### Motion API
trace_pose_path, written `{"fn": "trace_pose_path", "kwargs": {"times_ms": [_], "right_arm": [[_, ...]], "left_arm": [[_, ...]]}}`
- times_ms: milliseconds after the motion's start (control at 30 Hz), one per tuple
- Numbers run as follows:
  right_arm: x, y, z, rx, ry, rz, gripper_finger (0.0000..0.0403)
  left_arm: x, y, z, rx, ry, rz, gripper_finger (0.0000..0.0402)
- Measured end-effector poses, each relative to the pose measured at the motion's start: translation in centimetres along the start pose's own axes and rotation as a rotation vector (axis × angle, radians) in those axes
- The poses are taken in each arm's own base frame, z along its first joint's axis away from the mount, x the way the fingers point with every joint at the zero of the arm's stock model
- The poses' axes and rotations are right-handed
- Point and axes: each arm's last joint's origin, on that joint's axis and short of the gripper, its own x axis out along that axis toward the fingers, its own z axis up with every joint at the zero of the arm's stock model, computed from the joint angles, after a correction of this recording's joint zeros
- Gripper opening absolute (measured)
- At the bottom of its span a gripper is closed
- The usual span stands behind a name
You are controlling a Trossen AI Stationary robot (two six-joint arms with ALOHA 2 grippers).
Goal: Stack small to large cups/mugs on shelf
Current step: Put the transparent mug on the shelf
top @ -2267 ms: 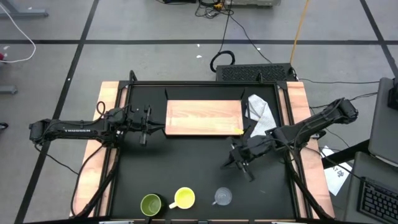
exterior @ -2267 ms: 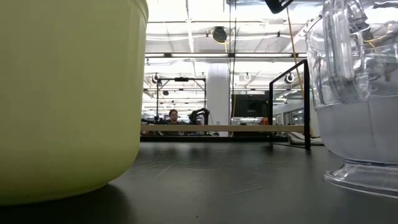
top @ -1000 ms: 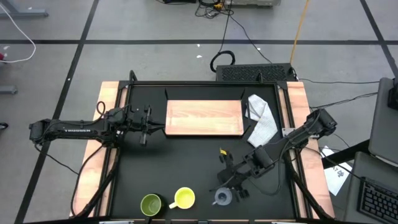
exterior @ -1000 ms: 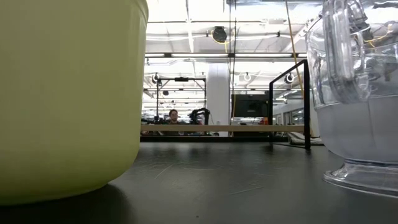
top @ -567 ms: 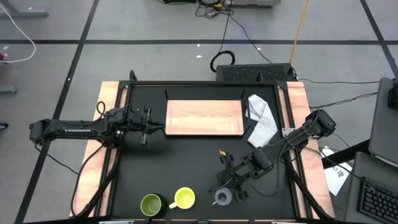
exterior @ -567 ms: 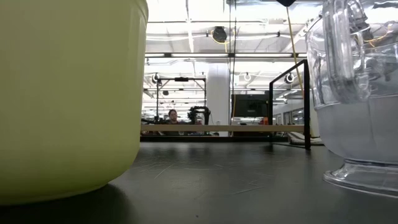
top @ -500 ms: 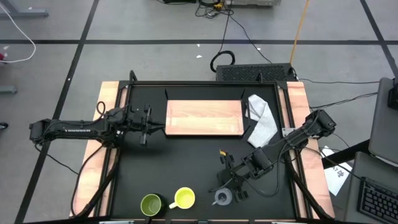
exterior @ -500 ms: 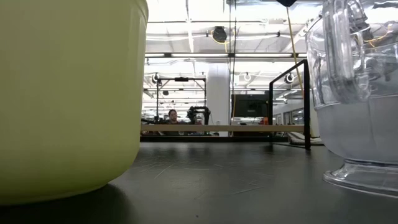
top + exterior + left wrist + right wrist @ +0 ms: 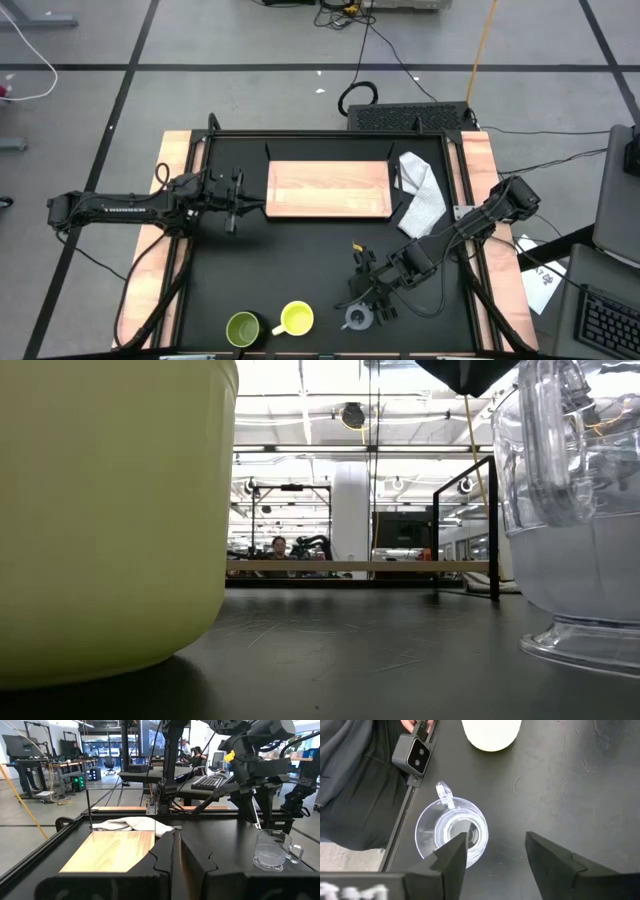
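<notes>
a: how far along is it?
b: nothing is stacked. the shelf (image 9: 328, 189) is bare; the glass cup (image 9: 357, 317), yellow mug (image 9: 296, 319) and green mug (image 9: 243, 328) stand at the surface's (image 9: 300, 260) near edge.
a: the tools?
b: the right tool (image 9: 495, 851) hangs open above the glass cup; the left tool (image 9: 175, 865) waits closed beside the shelf.

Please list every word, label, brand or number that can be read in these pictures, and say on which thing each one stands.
White lettering runs along the left arm in the high view: too small to read with certainty.
White marks at the edge of the right wrist view: cut off, unreadable.
The yellow mug, green mug, glass cup and wooden board show no text.
</notes>
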Motion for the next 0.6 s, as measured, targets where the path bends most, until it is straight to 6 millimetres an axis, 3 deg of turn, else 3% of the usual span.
{"fn": "trace_pose_path", "kwargs": {"times_ms": [300, 600], "right_arm": [[0.0, -0.3, -0.5, 0.167, 0.052, -0.025, 0.0199], [1.5, -0.8, -2.3, 0.310, 0.100, -0.049, 0.0199]], "left_arm": [[0.0, 0.0, 0.0, 0.000, 0.000, 0.000, 0.0033], [0.0, 0.0, 0.0, 0.000, 0.000, 0.000, 0.0033]]}}
